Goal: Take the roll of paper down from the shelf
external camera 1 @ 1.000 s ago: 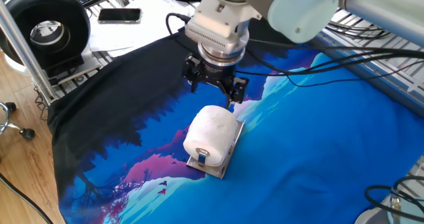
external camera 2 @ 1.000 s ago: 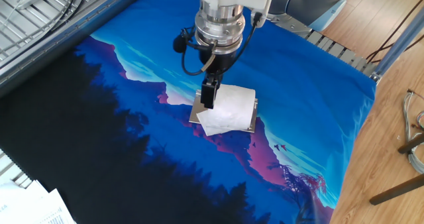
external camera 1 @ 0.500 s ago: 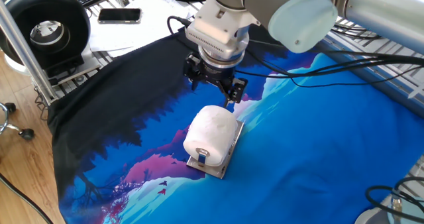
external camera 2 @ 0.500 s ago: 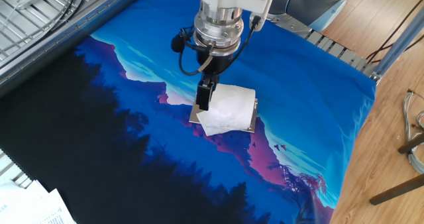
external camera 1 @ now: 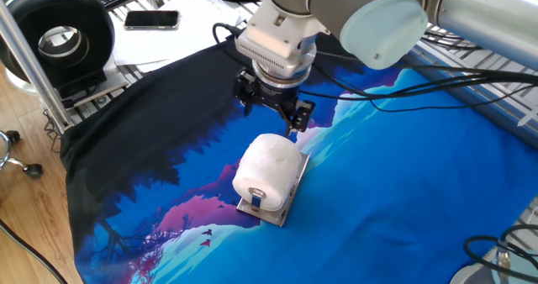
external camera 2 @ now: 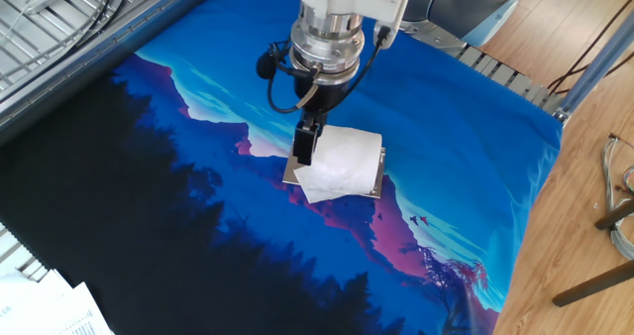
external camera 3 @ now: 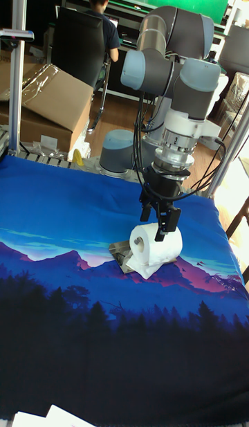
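The roll of paper (external camera 1: 265, 170) is white and lies on its side on the shelf (external camera 1: 284, 207), a small silvery metal plate with a blue piece (external camera 1: 256, 202) at its near end. Both rest on the blue printed cloth. My gripper (external camera 1: 273, 114) hangs just above the roll's far end, open, with nothing between its fingers. From the other side, one dark finger (external camera 2: 306, 143) reaches down at the left end of the roll (external camera 2: 349, 160), over the shelf's edge (external camera 2: 292, 172). In the tall view my gripper (external camera 3: 158, 223) hovers over the roll (external camera 3: 155, 247), and the shelf (external camera 3: 120, 250) sticks out to its left.
A big black spool (external camera 1: 59, 32) stands at the back left beside a metal post (external camera 1: 29, 57). A phone (external camera 1: 151, 18) lies on papers behind the cloth. Cables (external camera 1: 437, 74) trail over the cloth from the arm. A cardboard box (external camera 3: 48, 95) and a seated person (external camera 3: 104, 19) are beyond the table.
My gripper has shifted a little, down and slightly sideways, and it stays open. The roll and the shelf have not moved.
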Tool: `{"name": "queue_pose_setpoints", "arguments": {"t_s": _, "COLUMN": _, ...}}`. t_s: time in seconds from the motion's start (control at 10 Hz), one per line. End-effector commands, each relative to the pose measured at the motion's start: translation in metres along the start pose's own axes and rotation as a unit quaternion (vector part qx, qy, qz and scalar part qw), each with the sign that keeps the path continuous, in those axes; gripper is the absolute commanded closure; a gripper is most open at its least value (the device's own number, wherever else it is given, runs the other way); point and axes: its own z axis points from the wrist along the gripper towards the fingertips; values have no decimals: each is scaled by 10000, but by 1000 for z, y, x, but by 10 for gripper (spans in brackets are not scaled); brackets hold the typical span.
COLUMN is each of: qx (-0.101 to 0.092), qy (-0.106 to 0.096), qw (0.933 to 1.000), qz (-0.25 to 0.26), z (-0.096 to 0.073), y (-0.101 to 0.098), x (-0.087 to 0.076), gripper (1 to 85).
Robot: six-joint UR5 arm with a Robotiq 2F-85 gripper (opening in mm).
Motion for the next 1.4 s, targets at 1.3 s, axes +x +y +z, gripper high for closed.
{"name": "queue_pose_setpoints", "arguments": {"t_s": 1.3, "qx": -998, "qy": -866, "qw": 9907, "qz": -325, "z": 30, "y": 48, "x": -49, "gripper": 7}}
